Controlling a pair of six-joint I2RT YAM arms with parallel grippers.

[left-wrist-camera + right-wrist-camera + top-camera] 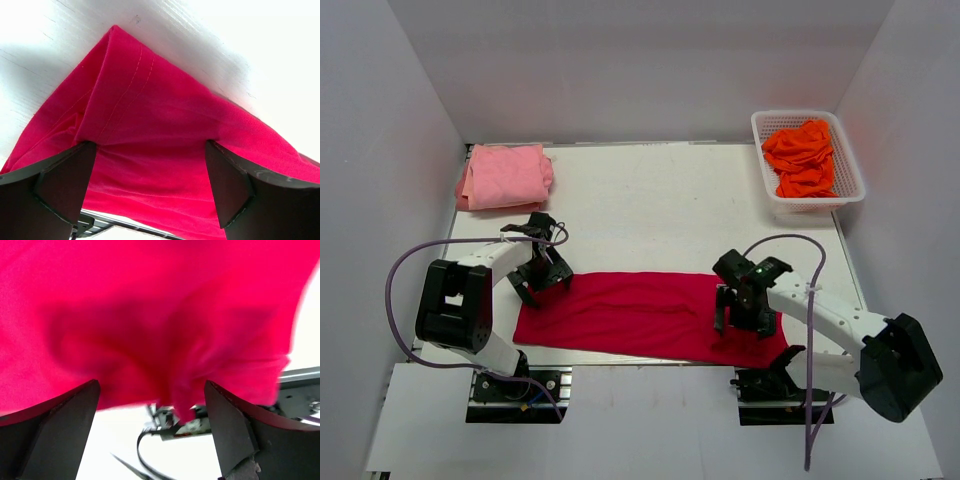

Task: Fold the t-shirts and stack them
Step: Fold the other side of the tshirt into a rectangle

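Crimson t-shirt (640, 315) lies as a long strip along the near edge of the table (650, 210), probably laid out so I can take both ends for the next fold. My left gripper (542, 280) sits over its left corner and my right gripper (740, 318) over the bunched right end. Both are spread wide, cloth between the fingers (65, 185) but unpinched, nothing held. Pink t-shirt (505, 176) sits folded far left, likely the stack base. Orange t-shirts (802, 158) wait in the basket (850, 190) far right.

Overhead view looks down from behind; wrist views sit close on red t-shirt (640, 315).
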